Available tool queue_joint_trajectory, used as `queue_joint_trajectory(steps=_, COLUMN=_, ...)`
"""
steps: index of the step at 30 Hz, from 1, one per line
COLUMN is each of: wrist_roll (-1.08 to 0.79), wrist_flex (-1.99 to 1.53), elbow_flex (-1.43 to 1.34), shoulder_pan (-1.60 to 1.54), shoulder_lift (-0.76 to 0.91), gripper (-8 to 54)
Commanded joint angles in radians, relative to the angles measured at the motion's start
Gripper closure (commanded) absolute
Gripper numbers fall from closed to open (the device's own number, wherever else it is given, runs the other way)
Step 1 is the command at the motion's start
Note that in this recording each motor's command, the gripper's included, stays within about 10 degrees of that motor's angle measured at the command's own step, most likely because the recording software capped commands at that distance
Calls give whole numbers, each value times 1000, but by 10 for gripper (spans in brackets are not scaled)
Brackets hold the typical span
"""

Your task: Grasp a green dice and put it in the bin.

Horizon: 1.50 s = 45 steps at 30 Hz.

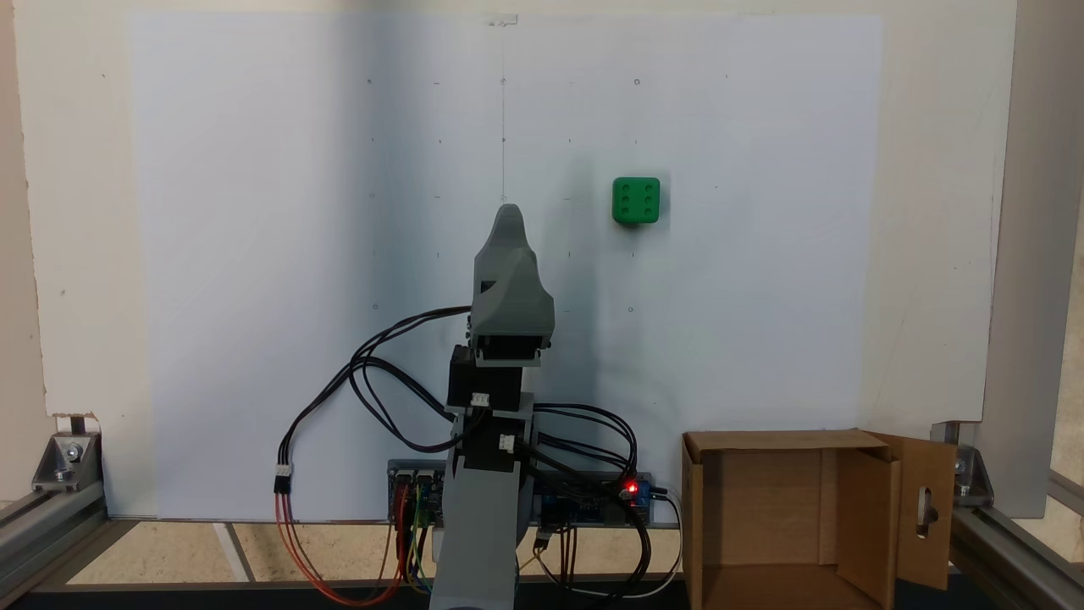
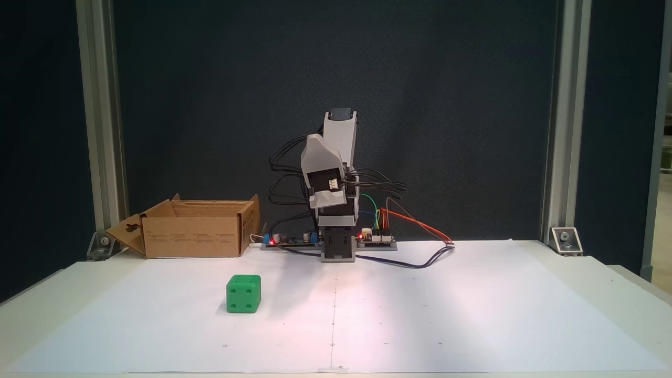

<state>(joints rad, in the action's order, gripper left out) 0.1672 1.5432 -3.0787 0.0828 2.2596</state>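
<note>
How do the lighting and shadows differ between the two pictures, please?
In the fixed view from above, a soft grey shadow band crosses the white sheet left of the arm, and the green dice stays sharp; in the fixed view from the front, the backdrop is dark and a warm glow lies on the sheet beside the dice.

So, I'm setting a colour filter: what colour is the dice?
Bright green, pips included. The green dice shows best in the fixed view from above.
</note>
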Motion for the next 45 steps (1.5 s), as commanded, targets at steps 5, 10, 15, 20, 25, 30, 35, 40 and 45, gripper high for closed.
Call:
queue_joint_trajectory(steps=5, wrist_roll=-279, wrist_flex=-115, elbow_flex=-48, shoulder_pan=-129, shoulder_lift=106, gripper=22)
queue_joint_trajectory(steps=10, wrist_roll=-279, wrist_flex=-130, elbow_flex=-48, shoulder_pan=-123, shoulder_lift=107, gripper=23)
queue_joint_trajectory(steps=15, wrist_roll=-279, wrist_flex=-127, elbow_flex=-48, shoulder_pan=-124, shoulder_lift=107, gripper=22)
queue_joint_trajectory(steps=20, wrist_roll=-278, wrist_flex=-126, elbow_flex=-48, shoulder_pan=-124, shoulder_lift=107, gripper=23)
queue_joint_trajectory(steps=25, wrist_roll=-279, wrist_flex=-126, elbow_flex=-48, shoulder_pan=-124, shoulder_lift=107, gripper=23)
queue_joint_trajectory(steps=30, wrist_roll=-279, wrist_flex=-126, elbow_flex=-48, shoulder_pan=-124, shoulder_lift=107, gripper=22)
queue_joint_trajectory(steps=35, wrist_roll=-278, wrist_flex=-129, elbow_flex=-48, shoulder_pan=-124, shoulder_lift=107, gripper=22)
queue_joint_trajectory(steps=40, wrist_roll=-278, wrist_flex=-129, elbow_flex=-48, shoulder_pan=-124, shoulder_lift=107, gripper=22)
queue_joint_trajectory(steps=45, wrist_roll=-278, wrist_flex=-129, elbow_flex=-48, shoulder_pan=-124, shoulder_lift=107, gripper=23)
